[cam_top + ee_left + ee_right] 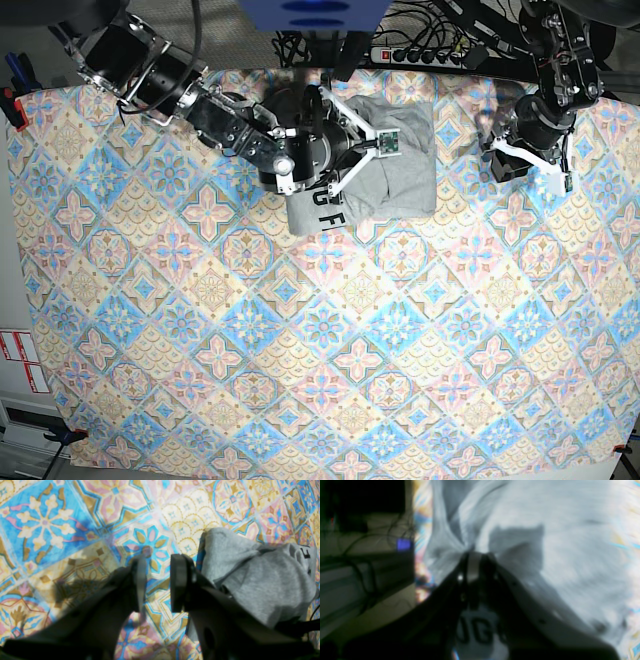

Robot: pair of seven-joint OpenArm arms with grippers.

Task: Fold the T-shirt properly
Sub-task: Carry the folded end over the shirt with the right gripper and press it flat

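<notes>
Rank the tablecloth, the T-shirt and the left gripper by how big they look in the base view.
1. tablecloth, covering nearly the whole view.
2. T-shirt, a bunched grey patch near the top.
3. left gripper, smallest, though it sits higher and nearer the camera, so its real size is unsure.

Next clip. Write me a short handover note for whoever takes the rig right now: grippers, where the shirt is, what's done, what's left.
Right gripper: jaws shut but empty, above the T-shirt.
Left gripper: open, empty, above the tablecloth beside the shirt.
T-shirt: bunched near the far edge of the table, partly folded over, black lettering showing at its near edge.
Done: some folding, uneven.
Left: flatten, finish the folds, probably square it up.
</notes>
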